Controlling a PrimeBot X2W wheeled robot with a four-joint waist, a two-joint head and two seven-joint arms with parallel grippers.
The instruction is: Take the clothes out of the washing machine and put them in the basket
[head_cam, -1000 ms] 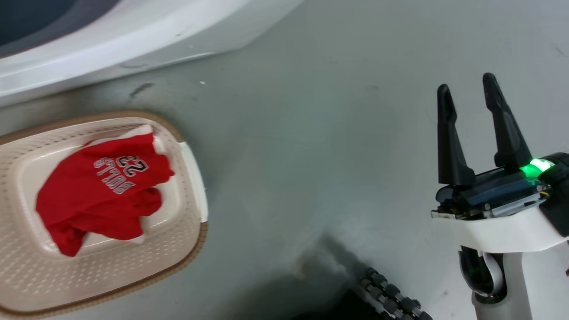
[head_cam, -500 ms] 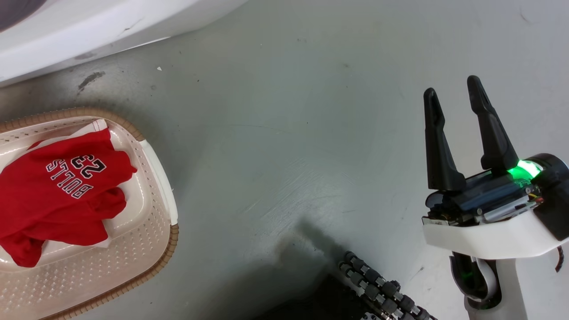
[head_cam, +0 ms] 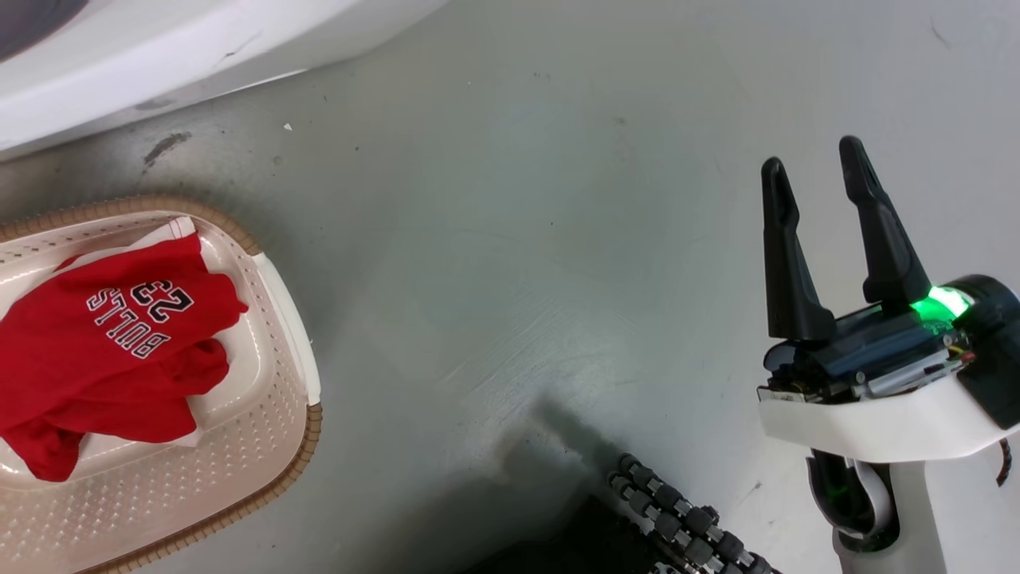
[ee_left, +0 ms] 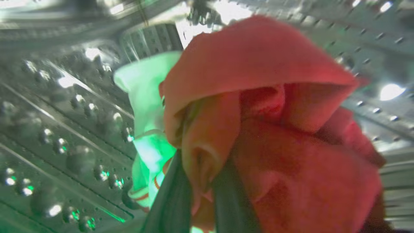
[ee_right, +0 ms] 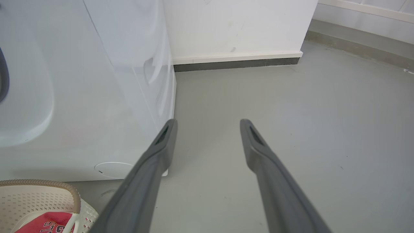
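One red garment (ee_left: 258, 74) sits bunched, pinched by my left gripper (ee_left: 202, 171) close to the drum wall (ee_left: 64, 136); my right gripper (head_cam: 811, 159), spread, has open floor (head_cam: 518, 239) beside the basket (head_cam: 312, 418).

The grey floor (head_cam: 518, 263), glossy and lightly scuffed, carries the basket (head_cam: 271, 446) at the left. The white washing machine (head_cam: 175, 56) stands near it, just behind. A dark smudge (head_cam: 163, 147) marks the floor between the two.

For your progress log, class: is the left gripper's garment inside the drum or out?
Inside. The left gripper pinches the red garment, and perforated steel drum wall surrounds it on both sides.
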